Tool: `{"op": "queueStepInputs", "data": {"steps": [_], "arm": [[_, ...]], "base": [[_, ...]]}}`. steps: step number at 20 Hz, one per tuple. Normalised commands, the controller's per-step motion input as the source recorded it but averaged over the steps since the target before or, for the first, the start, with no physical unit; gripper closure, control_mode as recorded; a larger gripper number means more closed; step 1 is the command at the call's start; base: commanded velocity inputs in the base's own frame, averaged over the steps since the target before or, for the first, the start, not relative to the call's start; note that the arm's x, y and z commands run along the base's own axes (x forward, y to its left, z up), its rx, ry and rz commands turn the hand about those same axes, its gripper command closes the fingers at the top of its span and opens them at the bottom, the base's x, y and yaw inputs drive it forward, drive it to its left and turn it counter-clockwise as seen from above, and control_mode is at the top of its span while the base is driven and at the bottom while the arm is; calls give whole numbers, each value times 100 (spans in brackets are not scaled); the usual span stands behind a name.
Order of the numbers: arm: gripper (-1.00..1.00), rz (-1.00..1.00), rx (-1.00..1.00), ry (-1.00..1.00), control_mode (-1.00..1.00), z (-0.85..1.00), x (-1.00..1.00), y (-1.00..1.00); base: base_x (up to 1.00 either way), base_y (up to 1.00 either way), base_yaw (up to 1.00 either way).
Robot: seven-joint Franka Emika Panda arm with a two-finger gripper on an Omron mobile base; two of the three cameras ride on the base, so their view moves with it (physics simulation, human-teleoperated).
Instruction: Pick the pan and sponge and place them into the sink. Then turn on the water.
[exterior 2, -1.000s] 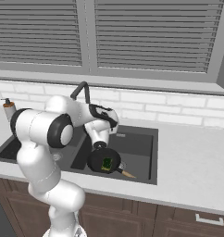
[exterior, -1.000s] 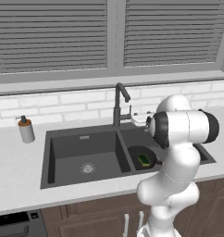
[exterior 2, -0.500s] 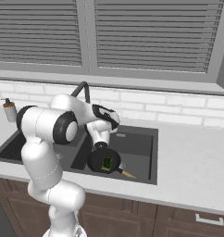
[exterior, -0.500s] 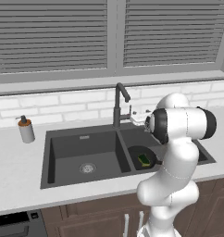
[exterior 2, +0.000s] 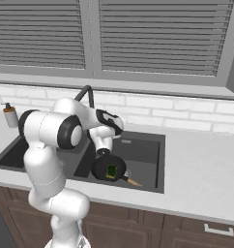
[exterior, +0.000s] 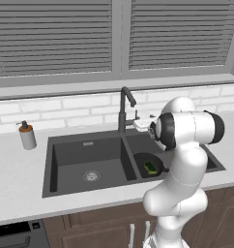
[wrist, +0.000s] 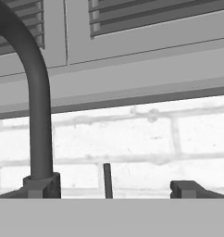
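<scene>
**Desk:** Where are the pan and sponge on your screens?

**Me:** Both are in the sink (exterior: pixel 51 164), in its right-hand basin. From the left base view I see the pan (exterior: pixel 147 163) lying flat on the basin floor, with the sponge (exterior: pixel 150 167) resting inside it, green with a yellow edge. The right base view shows the same: the black pan (exterior 2: pixel 108 168) at the near edge of that basin, the sponge (exterior 2: pixel 111 171) on it, and the thin handle pointing off toward the front right corner.

**Desk:** And the gripper?

**Me:** The gripper (wrist: pixel 109 187) is spread wide and holds nothing. In the hand view I see its two dark fingertips (wrist: pixel 185 189) well apart at the bottom, with white brick wall between them. The faucet (wrist: pixel 37 106) rises just above the left fingertip, its dark neck curving up and out of the top left. A thin dark upright lever (wrist: pixel 107 180) stands between the tips, closer to the left one; I can't tell whether anything touches it.

**Desk:** From the base cameras?

**Me:** The hand sits up by the faucet (exterior: pixel 124 109), behind the right basin and just beside the neck. A soap dispenser (exterior: pixel 27 135) stands on the counter (exterior: pixel 17 189) left of the sink. The left basin's round drain (exterior: pixel 91 175) is bare.
</scene>
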Motion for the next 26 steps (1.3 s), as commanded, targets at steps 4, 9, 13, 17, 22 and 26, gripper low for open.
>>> {"op": "queueStepInputs", "data": {"steps": [4, 9, 13, 17, 22, 26], "arm": [[-100, 0, 0, 0, -100, 0, 9, 11], [-100, 0, 0, 0, -100, -1, 6, 11], [-100, -1, 0, 0, -100, -23, 1, -1], [-100, -5, 0, 0, -100, -30, 0, -25], [-100, -5, 0, 0, -100, -18, 1, -7], [-100, -2, -3, 0, -100, -16, 1, 22]], "base": [[0, 0, 0], [0, 0, 0], [0, 0, 0], [0, 0, 0], [0, 0, 0], [0, 0, 0]]}}
